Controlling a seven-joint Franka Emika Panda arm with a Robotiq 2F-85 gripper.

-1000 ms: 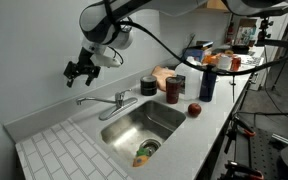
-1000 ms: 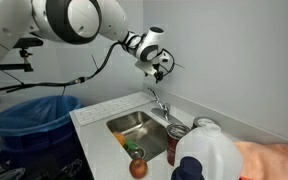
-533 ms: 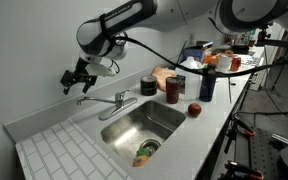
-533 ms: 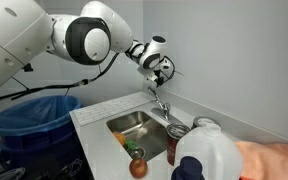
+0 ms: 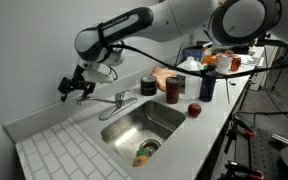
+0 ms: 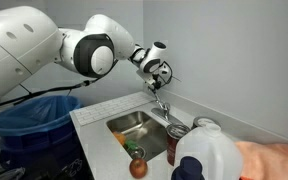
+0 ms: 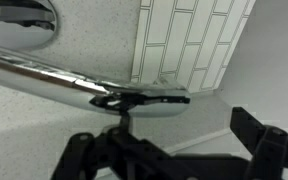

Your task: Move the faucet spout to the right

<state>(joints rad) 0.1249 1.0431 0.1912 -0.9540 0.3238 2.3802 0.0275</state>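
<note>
Drainboard: white tile-patterned drainboard (image 5: pixel 49 150), below the gripper, on its side away from the sink.
Gripper: black two-finger gripper (image 5: pixel 74 90) (image 6: pixel 156 75) (image 7: pixel 164 135); its fingers stand spread apart with nothing clamped between them.
Faucet spout: slim shiny chrome faucet spout (image 5: pixel 99 101) (image 7: pixel 54 78), just under the gripper. In the wrist view its free end lies ahead of the spread fingers (image 7: pixel 84 155); whether they touch it cannot be told.
Faucet base: stubby chrome faucet base (image 5: pixel 125 101) with a short lever on top, beside the gripper at the spout's far end, on the counter's back edge.
Sink: rectangular stainless steel sink basin (image 5: pixel 134 118) (image 6: pixel 134 122), below the gripper. It holds small orange and green items (image 5: pixel 144 152) at the drain; what they are is too small to tell.
Jar: dark round jar (image 5: pixel 148 86), beyond the faucet base, well apart from the gripper; contents hidden.
Bottle: dark brown bottle (image 5: pixel 174 89), further off along the counter.
Apple: red apple (image 5: pixel 194 110), on the counter past the sink's far corner.
Blue bottle: blue bottle with a dark blue cap (image 5: pixel 207 80), further along the counter than the apple.
Bin: blue bin with a blue liner (image 6: pixel 34 112), low and far from the gripper in an exterior view; contents not visible.
</note>
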